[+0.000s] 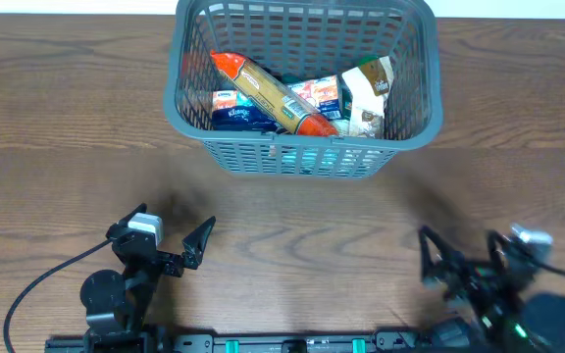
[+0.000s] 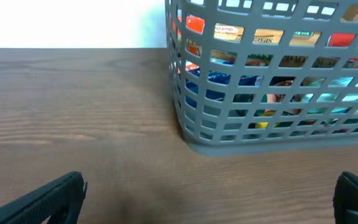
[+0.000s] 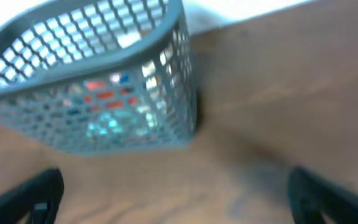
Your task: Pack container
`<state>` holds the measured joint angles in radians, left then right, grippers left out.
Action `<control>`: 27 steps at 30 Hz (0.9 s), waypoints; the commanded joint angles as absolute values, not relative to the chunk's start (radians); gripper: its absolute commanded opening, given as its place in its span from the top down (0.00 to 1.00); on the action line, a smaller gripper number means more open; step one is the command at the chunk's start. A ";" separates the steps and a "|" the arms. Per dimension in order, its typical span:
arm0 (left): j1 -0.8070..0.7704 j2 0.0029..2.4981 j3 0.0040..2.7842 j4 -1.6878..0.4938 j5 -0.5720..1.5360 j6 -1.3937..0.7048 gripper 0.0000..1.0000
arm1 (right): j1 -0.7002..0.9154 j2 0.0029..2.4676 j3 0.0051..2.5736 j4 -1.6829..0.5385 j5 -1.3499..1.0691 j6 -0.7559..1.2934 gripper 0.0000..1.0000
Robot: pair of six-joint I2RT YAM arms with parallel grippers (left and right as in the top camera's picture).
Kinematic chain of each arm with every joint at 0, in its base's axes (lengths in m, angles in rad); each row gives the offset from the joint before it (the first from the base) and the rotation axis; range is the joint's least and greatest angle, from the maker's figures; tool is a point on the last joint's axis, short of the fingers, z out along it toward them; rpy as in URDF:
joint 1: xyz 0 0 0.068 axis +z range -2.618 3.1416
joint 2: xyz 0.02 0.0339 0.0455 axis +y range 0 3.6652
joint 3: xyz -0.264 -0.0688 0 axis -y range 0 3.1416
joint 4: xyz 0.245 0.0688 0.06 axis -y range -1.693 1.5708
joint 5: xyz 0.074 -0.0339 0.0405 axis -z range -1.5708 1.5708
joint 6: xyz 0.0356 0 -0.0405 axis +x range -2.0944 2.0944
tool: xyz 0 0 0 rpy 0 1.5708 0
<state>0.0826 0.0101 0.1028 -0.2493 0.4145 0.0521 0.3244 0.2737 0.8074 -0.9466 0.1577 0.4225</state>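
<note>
Short of the container [image 1: 302, 157], my left tool [image 1: 168, 238] and right tool [image 1: 462, 257] sit spread, empty; packing looks complete, so next I'd only park.

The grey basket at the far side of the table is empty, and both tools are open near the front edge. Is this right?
No, the basket is not empty: the overhead view shows several packages in it, including a long red-capped tube. The left tool and right tool are open near the front edge.
</note>
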 commanded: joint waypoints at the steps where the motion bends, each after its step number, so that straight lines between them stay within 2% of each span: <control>1: 0.087 0.004 0.082 -0.252 0.410 0.047 0.01 | 0.344 0.258 0.649 -0.825 0.176 0.339 0.01; 5: 0.087 0.004 0.082 -0.252 0.410 0.047 0.01 | 0.348 0.195 0.447 -0.657 0.176 0.332 0.01; 14: 0.087 0.004 0.082 -0.252 0.410 0.047 0.01 | 0.348 0.050 0.166 -0.464 0.145 0.332 0.01; 27: 0.087 0.004 0.082 -0.252 0.410 0.047 0.01 | 0.363 0.005 0.121 -0.418 0.120 0.264 0.01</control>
